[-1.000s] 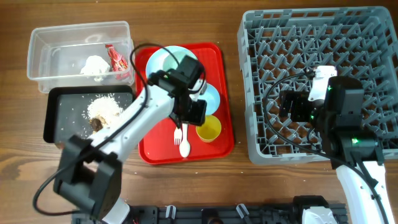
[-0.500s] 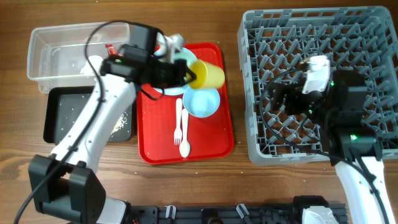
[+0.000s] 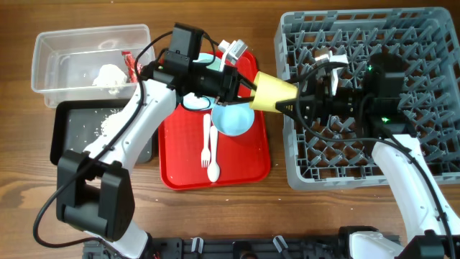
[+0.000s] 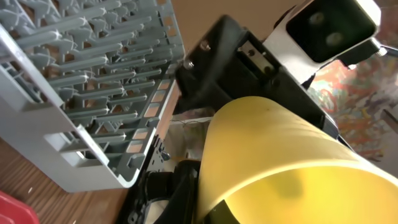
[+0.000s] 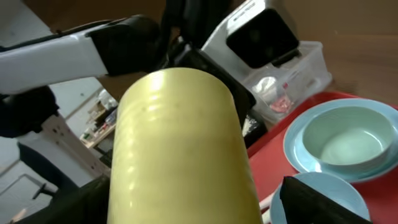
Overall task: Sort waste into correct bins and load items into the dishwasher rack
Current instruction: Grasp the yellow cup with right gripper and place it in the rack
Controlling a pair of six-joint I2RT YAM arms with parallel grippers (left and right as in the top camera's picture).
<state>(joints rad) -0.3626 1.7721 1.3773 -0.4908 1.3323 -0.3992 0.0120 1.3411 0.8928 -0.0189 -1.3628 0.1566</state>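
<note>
My left gripper (image 3: 246, 88) is shut on the small yellow cup (image 3: 273, 93) and holds it on its side in the air between the red serving tray (image 3: 180, 169) and the grey dishwasher rack (image 3: 402, 43). My right gripper (image 3: 293, 102) reaches left over the rack's edge, its jaws open on either side of the cup's base. In the right wrist view the cup (image 5: 180, 149) fills the gap between the dark fingers (image 5: 320, 199). In the left wrist view the cup (image 4: 280, 162) hides most of my left gripper (image 4: 205, 205).
On the red tray lie a light blue bowl (image 3: 233, 119), a white fork (image 3: 205, 147), a spoon (image 3: 213, 169) and the plate with the pale green bowl (image 3: 198, 102), partly under my left arm. The clear tub (image 3: 57, 50) holds the tissue (image 3: 109, 74) and red wrapper (image 3: 131, 66). The black tray (image 3: 65, 137) holds crumbs.
My left gripper lifted the yellow cup off the red tray and carried it right to the rack's edge. My right gripper moved left and now brackets the cup.
</note>
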